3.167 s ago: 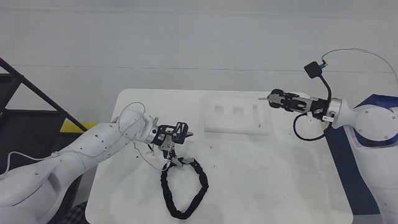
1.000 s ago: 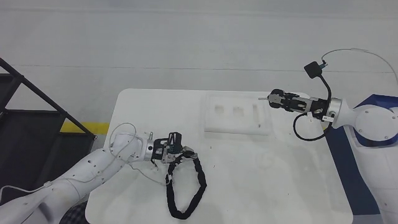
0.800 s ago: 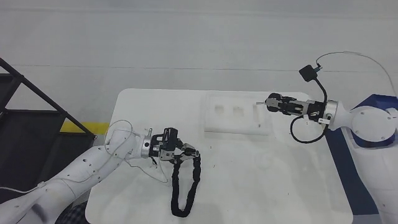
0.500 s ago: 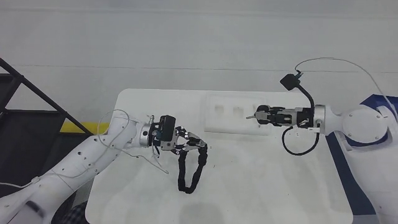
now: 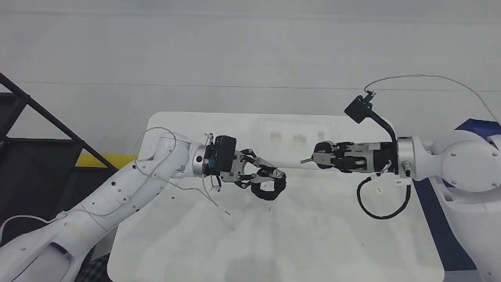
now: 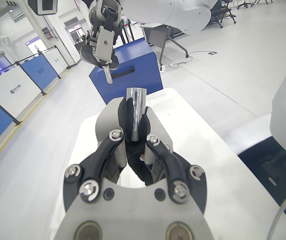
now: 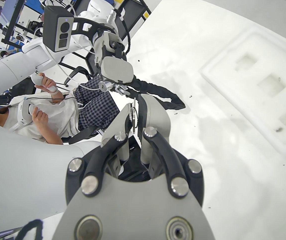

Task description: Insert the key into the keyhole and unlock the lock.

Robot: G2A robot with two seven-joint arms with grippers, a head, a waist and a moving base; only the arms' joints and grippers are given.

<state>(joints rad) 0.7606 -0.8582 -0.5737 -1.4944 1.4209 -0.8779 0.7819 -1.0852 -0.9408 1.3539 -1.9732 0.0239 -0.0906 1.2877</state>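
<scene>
1. The white table (image 5: 352,235) carries everything; both arms meet over its middle.
2. A white foam tray (image 5: 270,125) with several rectangular pockets lies flat along the table's far edge, a little toward the right side.
3. The left gripper (image 6: 132,116) is above the table's middle, nearer the left edge. Its fingers are closed tight around the lock's dark sleeve, with the chrome barrel sticking out past the fingertips.
4. The right gripper (image 7: 134,116) is over the near rim of the tray and faces the left gripper. Its fingers are nearly together and pinch the key's head.
5. The lock (image 5: 270,186) is a black fabric-covered chain with a chrome cylinder (image 6: 136,111). The cylinder is held off the table, with its open end turned toward the right gripper. The chain hangs bunched below it; whether its low end touches the table I cannot tell.
6. The key (image 6: 107,74) is small and silver. Its blade juts from the right gripper's tips toward the cylinder, near it but apart.
</scene>
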